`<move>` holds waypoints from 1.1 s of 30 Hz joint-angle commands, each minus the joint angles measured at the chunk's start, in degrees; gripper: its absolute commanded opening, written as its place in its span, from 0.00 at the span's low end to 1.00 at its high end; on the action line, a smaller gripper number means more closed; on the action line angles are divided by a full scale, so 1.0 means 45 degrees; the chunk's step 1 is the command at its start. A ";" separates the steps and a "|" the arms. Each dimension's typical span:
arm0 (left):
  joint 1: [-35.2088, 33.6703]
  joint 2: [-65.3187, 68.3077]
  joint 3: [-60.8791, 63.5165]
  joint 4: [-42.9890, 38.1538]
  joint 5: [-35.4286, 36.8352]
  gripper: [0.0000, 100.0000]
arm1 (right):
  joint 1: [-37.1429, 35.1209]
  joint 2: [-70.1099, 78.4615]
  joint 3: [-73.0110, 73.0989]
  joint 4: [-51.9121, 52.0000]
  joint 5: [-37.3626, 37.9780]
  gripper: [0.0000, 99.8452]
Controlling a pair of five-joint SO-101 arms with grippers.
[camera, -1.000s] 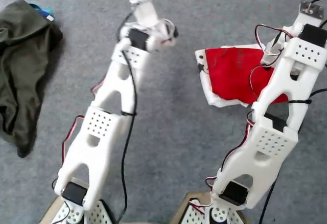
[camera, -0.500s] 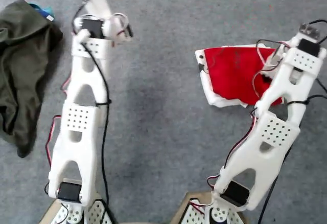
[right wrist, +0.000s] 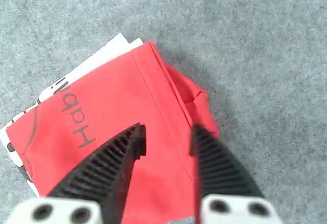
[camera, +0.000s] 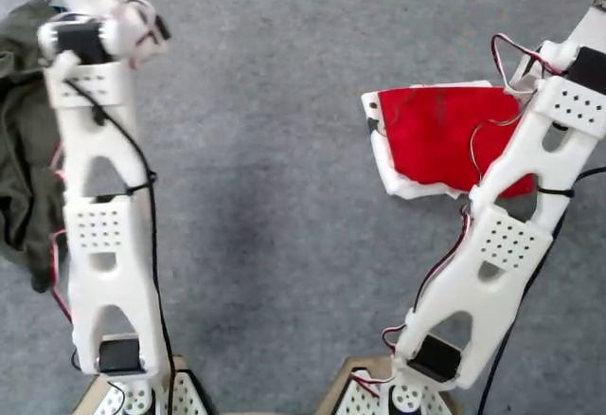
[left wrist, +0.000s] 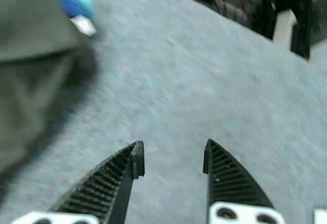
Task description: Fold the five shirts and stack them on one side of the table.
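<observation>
The left end effector point(left wrist: 173, 148), jaws apart, hovers beside the crumpled olive-green cloth shirt point(camera: 21, 150) at the grey bench's point(camera: 284, 150) edge. It should probably pinch a hem and drag the shirt flat. The right end effector point(right wrist: 166, 132), likewise apart, hangs over the folded red shirt point(camera: 431, 135).

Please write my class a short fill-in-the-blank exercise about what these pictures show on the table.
1. The folded red shirt lies on a ____ one.
2. The left gripper and the right gripper both have their jaws ____.
3. The crumpled dark green shirt lies on the ____ arm's side of the table.
Missing words: white; open; left.
</observation>
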 commanded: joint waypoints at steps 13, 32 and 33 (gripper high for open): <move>-0.3546 -0.1270 -0.0459 0.0098 -0.0313 0.21 | -0.0156 -0.0342 0.3839 -0.0606 -0.0156 0.04; -0.8547 -0.1231 0.1162 -0.0117 -0.3341 0.22 | -0.1895 -0.1123 0.2022 0.0098 -0.0098 0.02; -0.8703 -0.1192 0.1182 -0.0274 -0.3282 0.23 | -0.1993 -0.1143 0.1573 0.0117 -0.0117 0.02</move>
